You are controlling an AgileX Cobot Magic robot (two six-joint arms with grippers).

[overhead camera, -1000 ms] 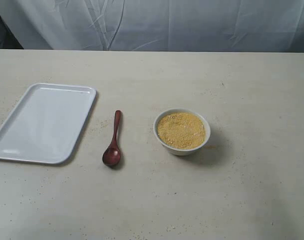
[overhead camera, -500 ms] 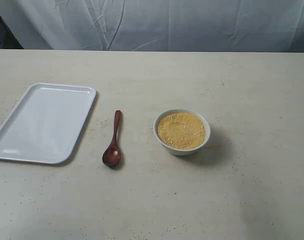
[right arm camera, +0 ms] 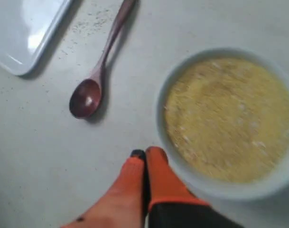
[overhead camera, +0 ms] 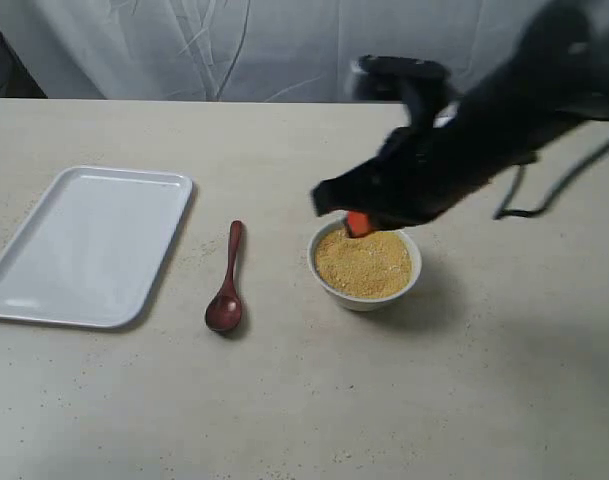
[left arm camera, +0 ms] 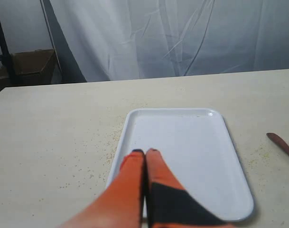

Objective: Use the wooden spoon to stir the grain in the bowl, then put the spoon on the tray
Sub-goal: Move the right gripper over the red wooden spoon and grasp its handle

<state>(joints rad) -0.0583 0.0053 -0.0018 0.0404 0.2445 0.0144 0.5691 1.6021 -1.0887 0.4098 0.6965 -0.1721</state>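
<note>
Left fingers (left arm camera: pixel 132 166), pressed together, hang over the flat white rectangular tray (overhead camera: pixel 84 245). On the pale bench (overhead camera: pixel 284 400), the dark reddish-brown wooden spoon (overhead camera: pixel 226 285) lies between the tray and the small round white ceramic bowl (overhead camera: pixel 364 297) of yellow grain (overhead camera: pixel 364 262). Right fingers (right arm camera: pixel 156 166), closed and empty, hover just beside the bowl's far rim

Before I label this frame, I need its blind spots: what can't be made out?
- Exterior view: right arm blurred, covering part of the far rim of the bowl.
- Left wrist view: spoon cut off by the edge.
- Right wrist view: tray cut off by the edge.
</note>
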